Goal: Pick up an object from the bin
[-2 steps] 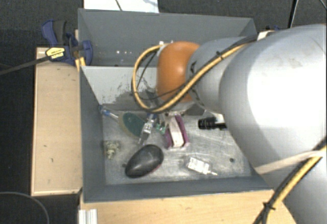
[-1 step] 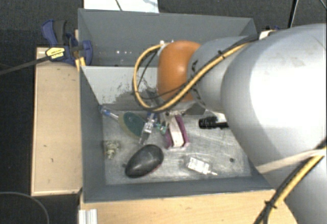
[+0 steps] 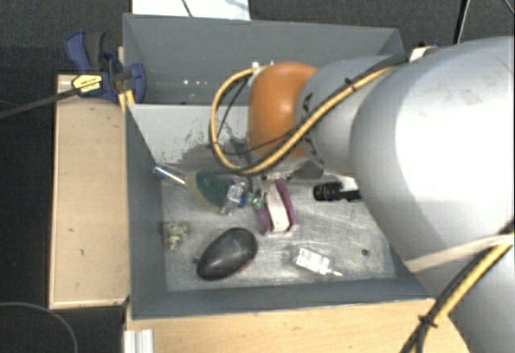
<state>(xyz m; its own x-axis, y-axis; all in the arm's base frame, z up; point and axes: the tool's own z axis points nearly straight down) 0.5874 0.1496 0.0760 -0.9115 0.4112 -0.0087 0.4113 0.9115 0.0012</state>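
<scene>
At the left of the grey bin lies a small olive lump, and behind it a slim silver-blue stick. Next comes a teal rounded thing, with a dark oval pebble shape in front of it. The gripper hangs low at mid-bin, just beside the teal thing and close to a purple-and-white piece on its right. Whether it is open or closed I cannot tell. That purple-and-white piece is probably the nearer target. It looks like stiff, light plastic, likely smooth, so it is best pinched across its narrow sides near the middle. Further right sit a white packet and a black cylinder. The arm comes in from the right, with its orange cover tipped steeply down over the bin floor.
</scene>
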